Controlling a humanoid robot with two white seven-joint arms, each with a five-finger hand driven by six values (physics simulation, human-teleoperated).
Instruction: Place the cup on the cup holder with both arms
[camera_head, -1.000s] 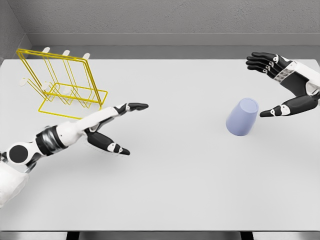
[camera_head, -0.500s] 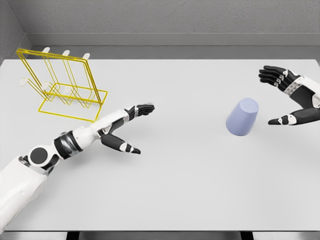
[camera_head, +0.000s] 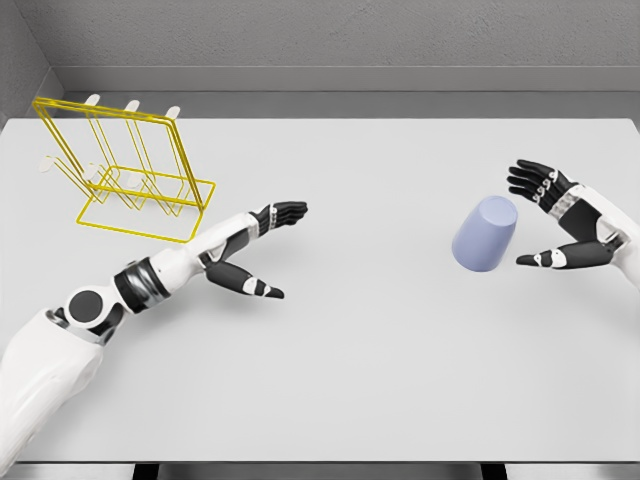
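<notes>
A pale blue cup stands upside down and tilted on the white table, right of the middle. Just right of it my right hand is open, fingers spread above and thumb below, a small gap from the cup's side. A yellow wire cup holder with white-tipped pegs stands at the far left. In front of the holder's right end my left hand is open with fingers stretched toward the middle, holding nothing.
A grey wall runs along the table's far edge. The table's front edge lies near the bottom of the picture.
My right hand has dropped lower and come in toward the cup's right side. My left arm has reached further toward the table's middle.
</notes>
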